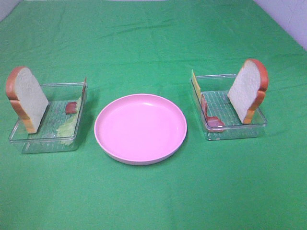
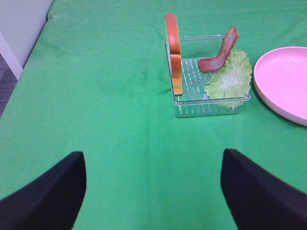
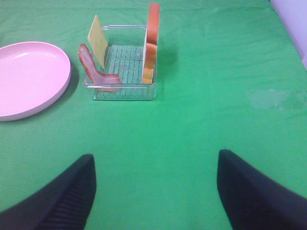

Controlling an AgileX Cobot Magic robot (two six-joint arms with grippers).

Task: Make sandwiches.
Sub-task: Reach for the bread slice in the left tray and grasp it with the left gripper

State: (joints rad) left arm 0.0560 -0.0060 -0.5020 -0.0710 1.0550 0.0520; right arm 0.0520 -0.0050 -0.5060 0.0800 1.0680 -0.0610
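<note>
No sandwich is stacked; the parts lie in two clear trays. The left tray (image 1: 29,140) holds an upright bread slice (image 1: 27,98), a bacon strip (image 1: 71,107) and lettuce (image 1: 68,125). The left wrist view shows that bread slice (image 2: 173,52), bacon (image 2: 219,51) and lettuce (image 2: 231,74). The right tray (image 1: 235,130) holds a bread slice (image 1: 247,89), bacon (image 1: 211,116) and a cheese slice (image 1: 195,85); the right wrist view shows them too: bread (image 3: 151,42), bacon (image 3: 96,69), cheese (image 3: 98,40). My left gripper (image 2: 153,191) and right gripper (image 3: 156,191) are open, well short of the trays, out of the high view.
A pink round plate (image 1: 140,128) sits between the trays on the green cloth (image 1: 153,191). It shows at the edge of the left wrist view (image 2: 283,84) and the right wrist view (image 3: 29,76). The table edge shows at far left (image 2: 19,52).
</note>
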